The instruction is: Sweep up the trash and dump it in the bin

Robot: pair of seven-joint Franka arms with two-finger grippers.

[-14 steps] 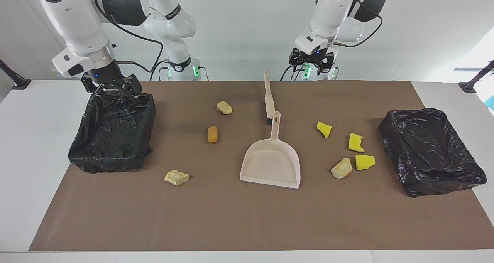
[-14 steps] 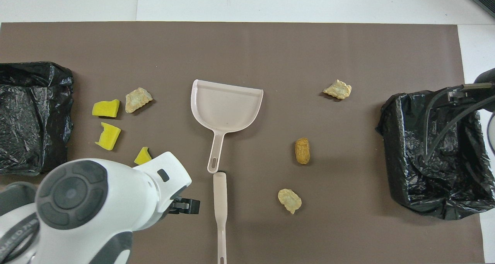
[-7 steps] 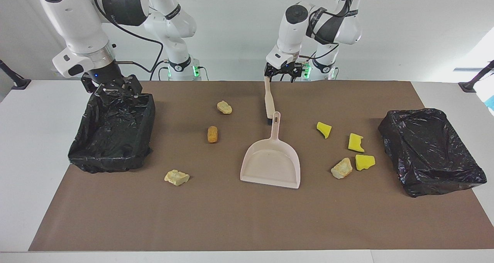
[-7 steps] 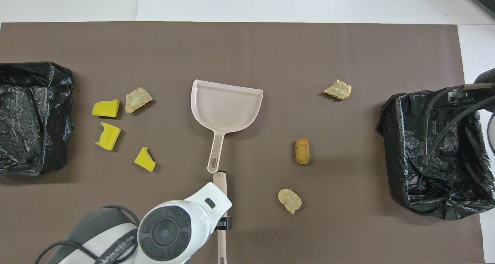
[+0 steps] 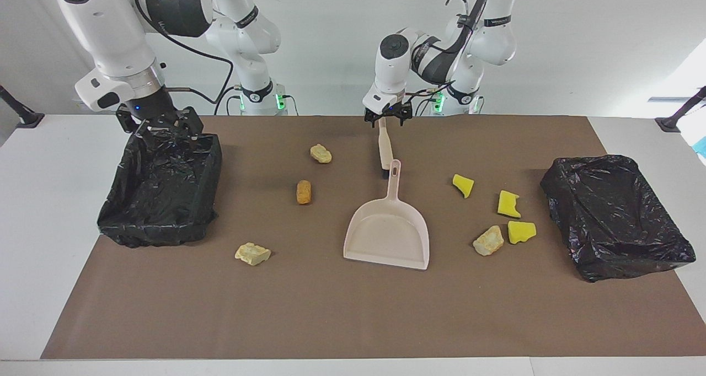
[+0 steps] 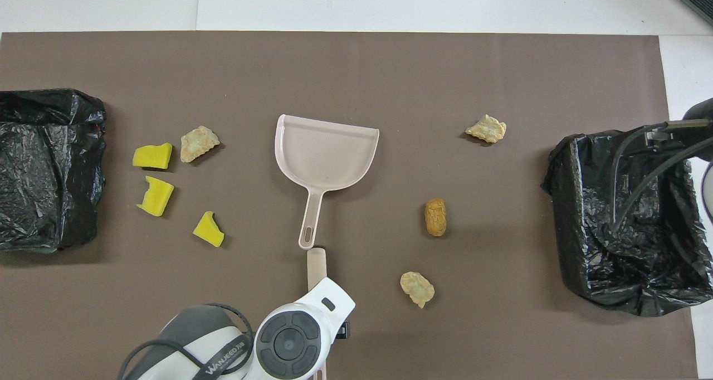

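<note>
Seven scraps lie on the matte brown surface (image 5: 353, 310): three smooth yellow sponge chunks (image 5: 508, 204) and four crumbly, bread-like lumps (image 5: 303, 192), either side of a glossy beige plastic dustpan (image 5: 387, 234). The left end effector (image 5: 388, 119) points down at the tip of a slim beige brush handle (image 5: 383, 144); its grip is open and empty. The right end effector (image 5: 160, 127) hangs over the crinkled black bag-lined bin (image 5: 160, 199), its fingers spread wide.

Glossy crinkled plastic bin liner (image 5: 615, 216).

Seven trash scraps (image 5: 517, 232) scattered loose on the mat: three yellow sponge chunks, four bread-like lumps.
</note>
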